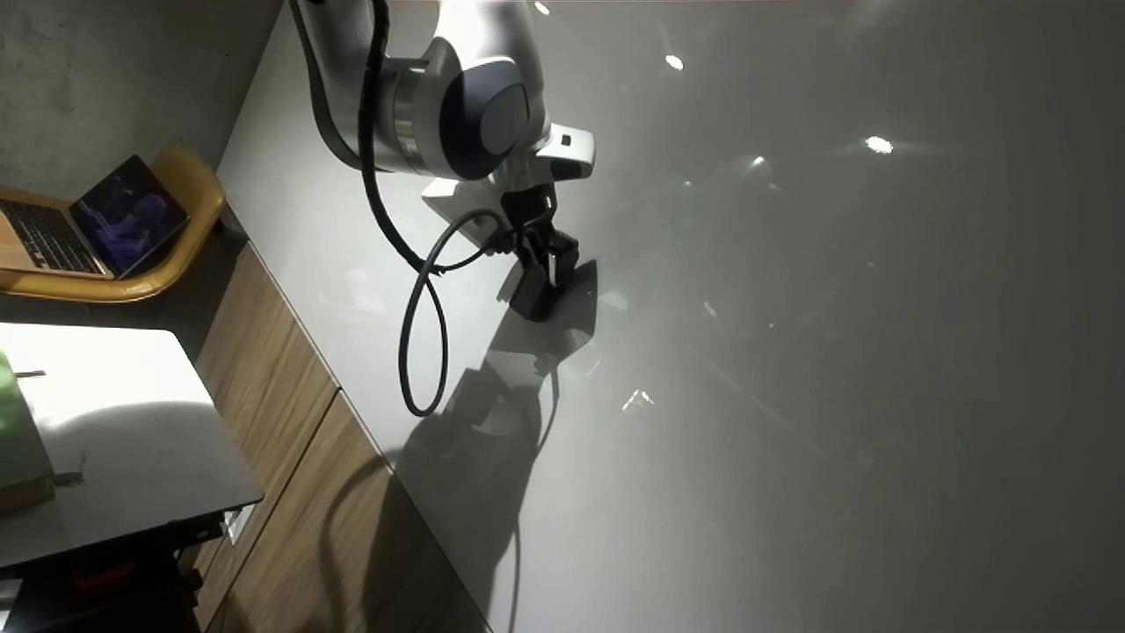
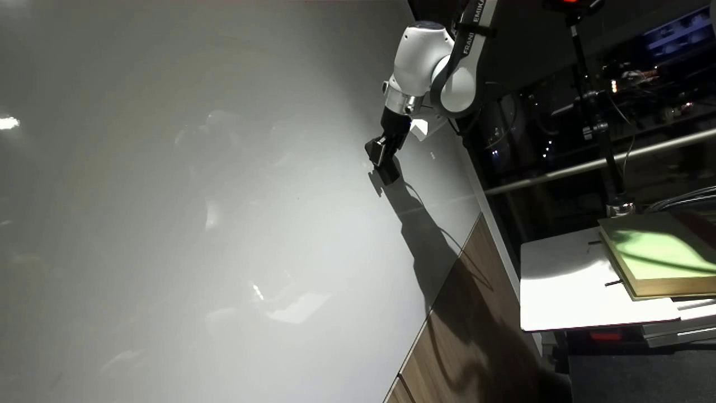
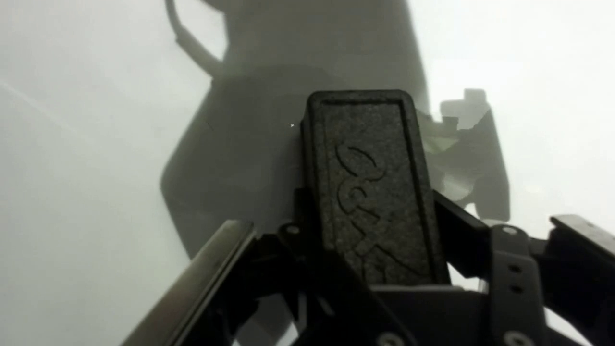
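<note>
Your claw [image 1: 549, 253] is found clamped on a dark block [image 3: 372, 187]. The fingers [image 3: 461, 233] bear on both long sides, so the jaws stand apart by the block's width and no further; the wrist view shows you no gap at either side.

Location of the block: between your fingers, one end projecting well past the fingertips. Its long axis runs outward from the claw toward the top of the wrist view, leaning slightly left there. The broad face turned to your wrist camera carries a recessed border and looping script, not fully legible. In both exterior views the block lies on the side of the claw that faces the edge where the board [image 1: 791, 440] meets the wooden panel [image 1: 264, 343].

Bearing on the board: the projecting end is close to its face, beside the shadow [image 1: 475, 431]. Whether it touches or sits just clear, you cannot tell from these views. You are inside that edge, apart from it, and away from the visible corners.

A single arm [image 2: 419, 61] is present, so nearness is not shared. In an exterior view its black cable [image 1: 366, 141] loops between your claw and that edge, apart from the block.

Off the board you have a small table [image 1: 158, 440] bearing a book [image 2: 660, 263], and a chair [image 1: 202, 198] with a laptop [image 1: 132, 215] on it.
</note>
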Controlling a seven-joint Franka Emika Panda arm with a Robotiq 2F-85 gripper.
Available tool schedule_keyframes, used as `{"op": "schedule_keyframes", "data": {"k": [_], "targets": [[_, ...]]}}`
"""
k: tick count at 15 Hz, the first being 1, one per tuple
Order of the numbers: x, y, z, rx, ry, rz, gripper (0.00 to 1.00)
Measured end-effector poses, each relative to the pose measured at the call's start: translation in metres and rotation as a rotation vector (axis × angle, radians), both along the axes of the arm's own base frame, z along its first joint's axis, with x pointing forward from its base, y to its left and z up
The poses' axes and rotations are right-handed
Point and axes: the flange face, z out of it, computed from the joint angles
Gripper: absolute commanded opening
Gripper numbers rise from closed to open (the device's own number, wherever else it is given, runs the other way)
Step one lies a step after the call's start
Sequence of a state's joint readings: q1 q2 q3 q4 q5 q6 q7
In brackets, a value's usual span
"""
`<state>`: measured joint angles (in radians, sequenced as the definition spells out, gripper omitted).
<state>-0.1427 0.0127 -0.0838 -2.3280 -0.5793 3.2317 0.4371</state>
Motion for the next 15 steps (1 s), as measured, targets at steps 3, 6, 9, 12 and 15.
{"op": "schedule_keyframes", "data": {"k": [3, 6, 9, 12, 15], "targets": [[0.002, -0.003, -0.012, 0.006, 0.01, -0.001, 0.34], [0.003, -0.001, -0.016, 0.008, 0.016, 0.004, 0.34], [0.003, 0.001, -0.016, 0.008, 0.017, 0.007, 0.34], [0.003, 0.003, -0.013, 0.005, 0.018, 0.008, 0.34], [0.002, 0.007, -0.005, 0.002, 0.011, 0.011, 0.34]]}}
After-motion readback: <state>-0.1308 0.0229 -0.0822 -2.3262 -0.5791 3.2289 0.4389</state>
